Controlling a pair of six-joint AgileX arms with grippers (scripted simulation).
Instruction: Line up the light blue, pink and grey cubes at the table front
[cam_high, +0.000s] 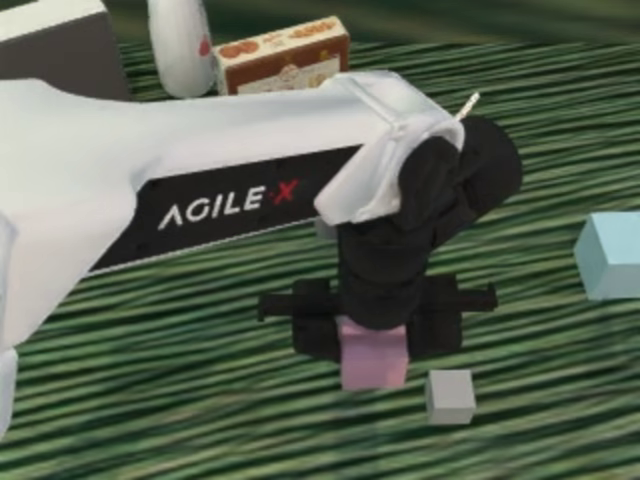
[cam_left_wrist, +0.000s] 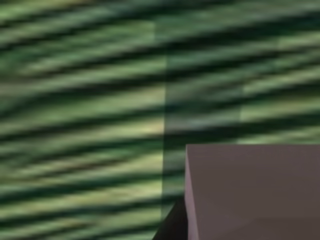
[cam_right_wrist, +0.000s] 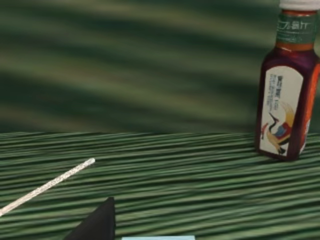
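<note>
The left claw (cam_high: 375, 335) is clenched on the pink cube (cam_high: 374, 360), which sits between its fingers; the grey cube (cam_high: 450, 396) lies just beside, the light blue cube (cam_high: 612, 255) well apart.

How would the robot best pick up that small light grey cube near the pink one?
Probably from straight above, fingers closing on two opposite flat side faces of the small light grey matte cube. It sits flat on the striped green table, apart from the pink cube, top face exposed.
</note>
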